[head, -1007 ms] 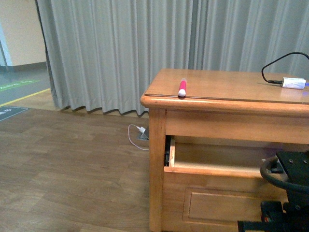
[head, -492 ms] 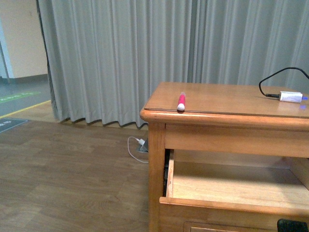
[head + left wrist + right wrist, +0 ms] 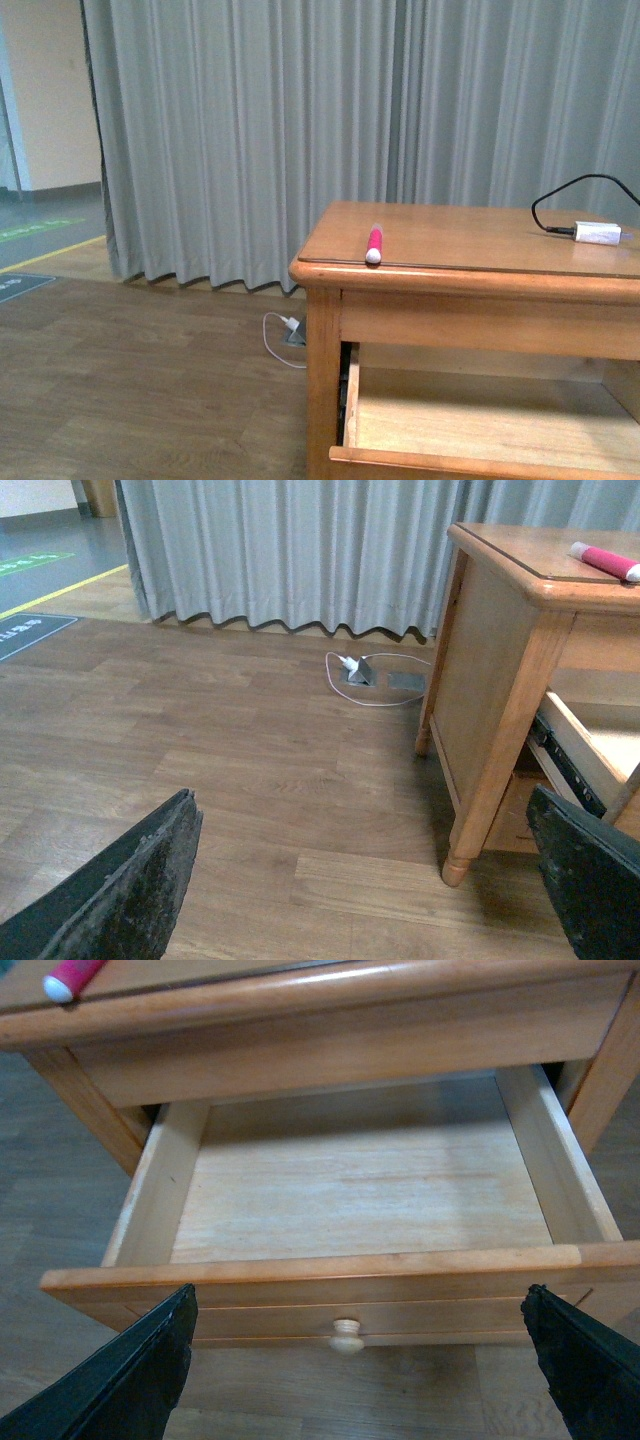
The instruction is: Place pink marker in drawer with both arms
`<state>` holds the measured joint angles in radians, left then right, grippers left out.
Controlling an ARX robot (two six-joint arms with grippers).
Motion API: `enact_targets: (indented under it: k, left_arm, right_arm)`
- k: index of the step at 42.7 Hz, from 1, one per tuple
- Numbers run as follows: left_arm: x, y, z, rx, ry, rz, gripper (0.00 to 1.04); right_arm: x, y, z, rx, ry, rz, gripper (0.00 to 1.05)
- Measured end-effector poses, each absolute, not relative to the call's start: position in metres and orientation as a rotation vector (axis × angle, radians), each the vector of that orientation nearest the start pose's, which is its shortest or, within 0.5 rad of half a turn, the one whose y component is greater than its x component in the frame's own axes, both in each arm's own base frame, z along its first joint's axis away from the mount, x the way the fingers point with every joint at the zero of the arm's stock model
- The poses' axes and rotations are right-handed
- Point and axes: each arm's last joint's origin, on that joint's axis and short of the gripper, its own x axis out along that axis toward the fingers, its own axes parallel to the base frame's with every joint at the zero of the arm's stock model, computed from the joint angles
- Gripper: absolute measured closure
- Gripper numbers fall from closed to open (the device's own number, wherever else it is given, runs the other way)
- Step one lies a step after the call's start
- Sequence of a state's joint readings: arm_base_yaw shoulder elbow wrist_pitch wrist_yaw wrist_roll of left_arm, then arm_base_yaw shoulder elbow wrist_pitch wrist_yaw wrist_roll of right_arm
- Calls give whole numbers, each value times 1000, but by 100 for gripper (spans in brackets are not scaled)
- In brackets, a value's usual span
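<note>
**Drawer open, marker up top, both end effectors spread wide and empty.**

Nearest, the right end effector [image 3: 355,1378] hangs before the drawer [image 3: 310,1263], its fingers wide either side of the knob [image 3: 347,1335]. The left end effector [image 3: 360,880], equally wide, hovers low over the floor [image 3: 230,730] beside the cabinet [image 3: 490,680]. Further back, on the cabinet's left front corner, lies the pink marker [image 3: 374,244] (up and leftward from the right arm, up and rightward from the left, which I'd judge the handier). Its long axis runs front to back, white cap at the front edge, pointing at the robot.
</note>
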<state>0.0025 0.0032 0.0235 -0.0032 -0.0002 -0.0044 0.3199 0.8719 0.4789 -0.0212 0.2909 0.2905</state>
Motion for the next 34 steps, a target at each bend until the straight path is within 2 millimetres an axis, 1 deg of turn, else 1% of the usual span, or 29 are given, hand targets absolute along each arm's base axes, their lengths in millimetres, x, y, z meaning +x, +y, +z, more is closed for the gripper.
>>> enact_targets:
  k: [6, 10, 22, 25, 28, 31, 34]
  left_arm:
    - [96, 0, 171, -4, -17, 2, 6]
    - [96, 0, 171, -4, -17, 3, 6]
    - [96, 0, 171, -4, -17, 3, 6]
    - [97, -2, 168, -60, 61, -90, 6]
    - [102, -6, 168, -112, 148, -127, 6]
    - [111, -13, 181, -130, 185, -153, 6]
    - [128, -20, 204, -122, 157, -178, 6]
  right_arm:
    - [174, 55, 237, 149, 369, 7, 8]
    - [172, 59, 235, 124, 371, 23, 8]
    - [172, 60, 235, 117, 371, 22, 8]
    - [172, 60, 235, 116, 371, 22, 8]
    - [172, 60, 235, 116, 371, 22, 8]
    - [172, 60, 235, 116, 371, 22, 8]
    - [172, 60, 235, 115, 371, 22, 8]
